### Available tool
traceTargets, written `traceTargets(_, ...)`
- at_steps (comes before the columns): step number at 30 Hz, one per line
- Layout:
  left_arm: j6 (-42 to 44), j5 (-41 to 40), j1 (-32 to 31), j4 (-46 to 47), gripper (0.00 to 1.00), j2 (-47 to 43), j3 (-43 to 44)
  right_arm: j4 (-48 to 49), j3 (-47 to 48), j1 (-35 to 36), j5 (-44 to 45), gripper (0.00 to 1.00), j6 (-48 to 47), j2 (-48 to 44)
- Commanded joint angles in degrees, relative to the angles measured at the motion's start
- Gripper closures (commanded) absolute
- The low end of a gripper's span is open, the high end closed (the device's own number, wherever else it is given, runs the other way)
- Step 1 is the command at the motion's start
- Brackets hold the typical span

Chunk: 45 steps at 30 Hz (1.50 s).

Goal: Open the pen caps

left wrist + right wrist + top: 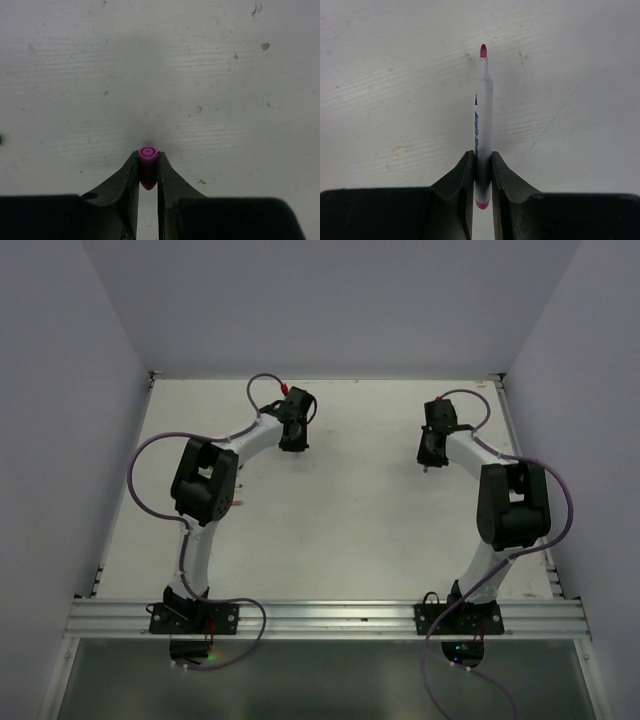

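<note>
Pink cap (148,155) is clamped between the fingertips of the left gripper (148,167), held just left of the middle of the table (350,530). White pen (483,115) is pinched near its rear end by the right gripper (481,160), held over the right part of the table, well apart from the cap. The red tip (483,50) is bare, so this pen is judged uncapped, with setting both pieces down as the likely step in hand. To do that well, each piece should be lowered close to the table before the fingers are parted, so nothing rolls. The wet tip should be kept off the table and both grips kept firm until contact. The pen's long axis is seen running straight out along the gripper fingers. The tip points away from the wrist, and a short pink end pokes out behind the fingers. The cap's axis is likewise along the fingers, ringed end outward, rounded end toward the wrist. Tilt of either piece against the table cannot be told. Other pens are made out in the top view, partly hidden beside the left arm.
</note>
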Motion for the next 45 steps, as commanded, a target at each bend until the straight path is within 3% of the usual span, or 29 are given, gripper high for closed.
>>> traceTargets(1, 1.34, -1.72, 0.39, -2.74, 0.91, 1.5, 2.39, -0.9, 2.79, -2.51, -3.1, 0.97, -5.8, 1.83)
traceTargets(9, 0.55, -2.59, 0.39, -3.1, 0.78, 2.56, 0.46, -2.05, 5.26, -3.92, -5.13, 0.88, -9.68, 7.98)
traceTargets(12, 0.11, -3.03, 0.39, -3.18, 0.73, 2.56, -0.24, -1.96, 5.52, -4.1, -5.65, 0.76, -10.21, 9.82)
traceTargets(21, -0.86, -2.86, 1.01, -2.83, 0.44, 1.95, -1.39, -2.83, 5.17, -4.36, -5.92, 0.55, -10.91, 9.66)
traceTargets(23, -1.03, -1.81, 1.18, -2.83, 0.42, 1.07, -1.13, -3.36, 5.52, -4.36, -5.83, 0.51, -11.0, 8.78)
traceTargets(25, -1.03, -1.02, 1.36, -2.75, 0.29, -0.16, -0.51, -3.89, 5.6, -4.27, -5.66, 0.51, -10.91, 6.23)
traceTargets(30, -2.96, -0.48, 1.36, -1.08, 0.13, -8.67, -0.68, -3.54, 4.82, -4.01, -8.03, 0.35, -10.39, -5.95)
traceTargets(32, -5.15, -2.75, 1.27, 0.93, 0.13, -14.36, -3.4, -3.28, 4.2, -3.31, -8.38, 0.28, -10.21, -9.75)
traceTargets(37, -10.16, -8.82, 1.36, 4.2, 0.0, -28.87, -15.33, -1.79, 2.09, -2.61, -11.7, 0.08, -8.54, -23.44)
traceTargets(40, -14.2, -13.57, 1.45, 2.97, 0.0, -36.95, -22.79, 0.93, -0.54, -2.61, -15.21, 0.01, -6.17, -29.0)
traceTargets(45, -23.43, -17.89, 3.64, 0.77, 0.0, -49.01, -37.99, 4.02, -4.68, -2.0, -21.9, 0.01, -1.6, -37.28)
